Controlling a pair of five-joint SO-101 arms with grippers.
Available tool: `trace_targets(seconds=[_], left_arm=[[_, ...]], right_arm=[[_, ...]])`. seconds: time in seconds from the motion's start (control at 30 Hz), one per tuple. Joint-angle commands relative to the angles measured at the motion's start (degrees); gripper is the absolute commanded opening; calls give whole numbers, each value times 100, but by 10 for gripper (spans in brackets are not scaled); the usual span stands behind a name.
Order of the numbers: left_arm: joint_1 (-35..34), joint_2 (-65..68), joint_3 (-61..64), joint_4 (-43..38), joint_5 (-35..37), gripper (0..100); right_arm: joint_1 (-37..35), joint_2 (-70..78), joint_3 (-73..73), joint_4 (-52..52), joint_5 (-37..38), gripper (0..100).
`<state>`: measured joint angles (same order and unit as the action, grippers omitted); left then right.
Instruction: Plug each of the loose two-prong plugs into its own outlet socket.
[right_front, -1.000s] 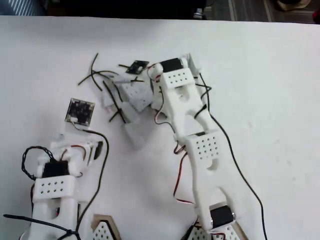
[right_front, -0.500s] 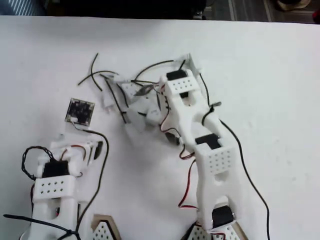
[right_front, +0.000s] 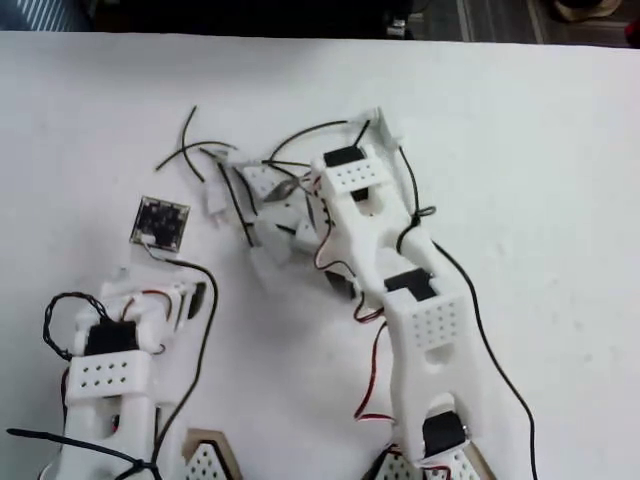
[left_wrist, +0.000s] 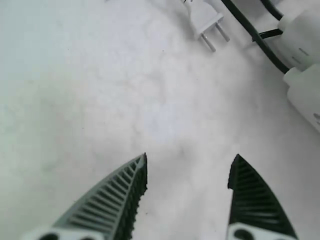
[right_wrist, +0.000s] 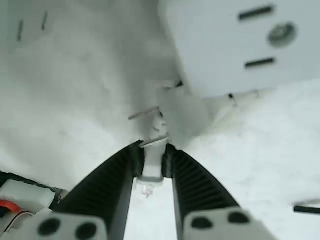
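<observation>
Two grippers logged, left arm first. Left gripper (left_wrist: 189, 157): jaws spread wide, nothing between them, poised over the bare table (left_wrist: 90, 75). Well ahead of its tips lies a loose plug (left_wrist: 202, 17), white, flat on the table, both prongs pointing back toward the gripper. Just beyond the plug runs a black cord (left_wrist: 250, 32), with white outlet blocks (left_wrist: 302, 37) past the cord on the far side. In the high view a small dark square board (right_front: 160, 222) sits ahead of this arm. Right gripper (right_wrist: 153, 146): closed down to a narrow gap on a small white held plug (right_wrist: 149, 175), clamped by the body, prongs pointing sideways to the left across the fingertips. Ahead of this gripper is a socket face (right_wrist: 235, 45) showing two slots and a round hole. A blurred white lump lies between the prongs and the socket; I cannot tell what it is. Handling judgement: the plugs look light, hard and smooth, so they may twist in a shallow pinch. Take the loose plug across its flat body sides, behind the prongs, never by prongs or cord. Outlet blocks also look light and may slide under insertion force.
</observation>
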<state>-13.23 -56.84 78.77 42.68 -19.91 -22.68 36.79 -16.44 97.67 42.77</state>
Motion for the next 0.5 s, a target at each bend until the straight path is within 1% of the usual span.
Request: trace_targets(seconds=[0.0, 0.27, 0.47], left_arm=[[-13, -101, -26, -97, -9, 267], [-13, -101, -26, -97, -9, 267], [-13, -101, -26, -97, -9, 267]], right_arm=[[-110, -1059, 185, 92, 53, 17], [-321, -3503, 1187, 84, 18, 17], [-330, -5042, 1371, 84, 9, 17]])
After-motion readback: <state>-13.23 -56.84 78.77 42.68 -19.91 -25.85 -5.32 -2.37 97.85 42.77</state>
